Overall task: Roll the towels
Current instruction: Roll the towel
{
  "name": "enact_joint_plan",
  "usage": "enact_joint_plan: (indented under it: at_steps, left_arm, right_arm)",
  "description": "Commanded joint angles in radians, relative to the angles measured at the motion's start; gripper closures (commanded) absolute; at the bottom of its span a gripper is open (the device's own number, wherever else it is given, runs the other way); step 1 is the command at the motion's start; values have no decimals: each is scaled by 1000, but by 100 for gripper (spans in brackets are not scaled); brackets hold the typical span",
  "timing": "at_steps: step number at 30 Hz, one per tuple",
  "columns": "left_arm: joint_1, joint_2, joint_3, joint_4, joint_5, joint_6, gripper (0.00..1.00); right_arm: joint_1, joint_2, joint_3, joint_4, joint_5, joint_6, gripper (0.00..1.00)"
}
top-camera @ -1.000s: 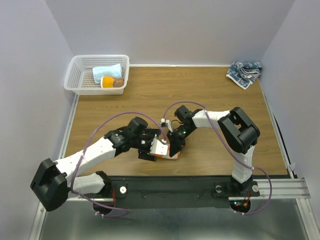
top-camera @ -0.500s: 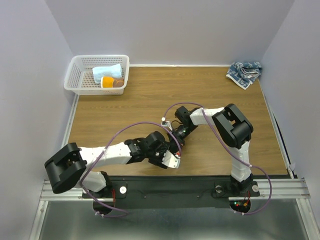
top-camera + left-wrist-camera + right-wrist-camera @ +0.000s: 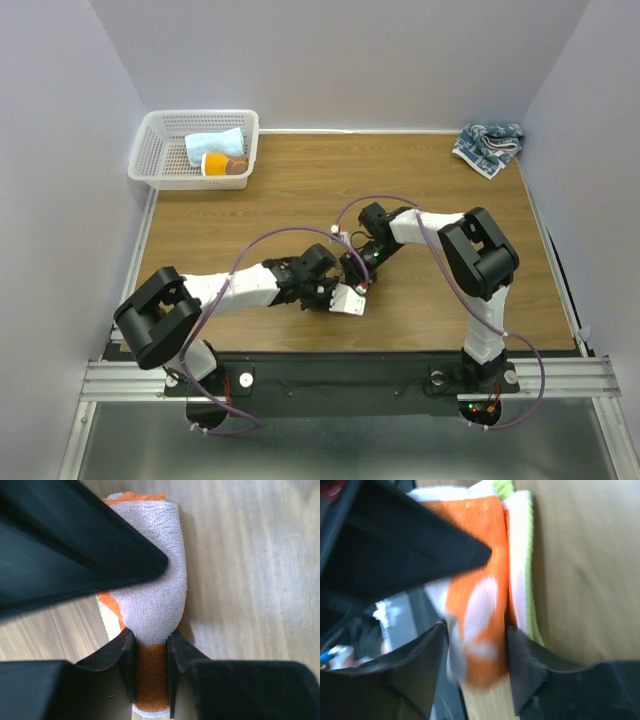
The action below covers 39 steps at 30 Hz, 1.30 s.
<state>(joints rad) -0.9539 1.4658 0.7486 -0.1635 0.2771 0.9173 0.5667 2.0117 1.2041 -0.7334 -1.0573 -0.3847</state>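
Wooden table [image 3: 450,290], basket [image 3: 148,152] with pale-blue cloth [image 3: 215,145]; left hand [image 3: 149,655] tight, right hand [image 3: 476,645] opening around orange-white towel [image 3: 155,590].

"What stands around you?"

"Plain pale lilac-grey walls: one at the back [image 3: 340,60], one on my left [image 3: 60,200], one on my right [image 3: 600,200]."

"And below?"

"I work over a brown wood-grain tabletop [image 3: 300,200]. At its near edge lies a black mounting plate [image 3: 350,375] on a silver aluminium rail [image 3: 560,375]. The light is soft and even."
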Motion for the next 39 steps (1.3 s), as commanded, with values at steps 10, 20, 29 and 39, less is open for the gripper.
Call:
enact_joint_plan:
  at_steps: [10,20,29,39]
  left_arm:
    - [228,209,270,-395,349,-37,85]
    - [282,309,357,-418,425,-69,85]
    - [334,363,380,-413,451,-74,85]
    - [357,407,431,-427,476,-58,83]
  right_arm:
    - [-248,-275,31,-17,76,76,16]
    - [-248,-266,-143,256,-7,380,26]
    - [-180,-186,-136,322,-70,428,25]
    - [-120,-96,-106,362,-32,437,42]
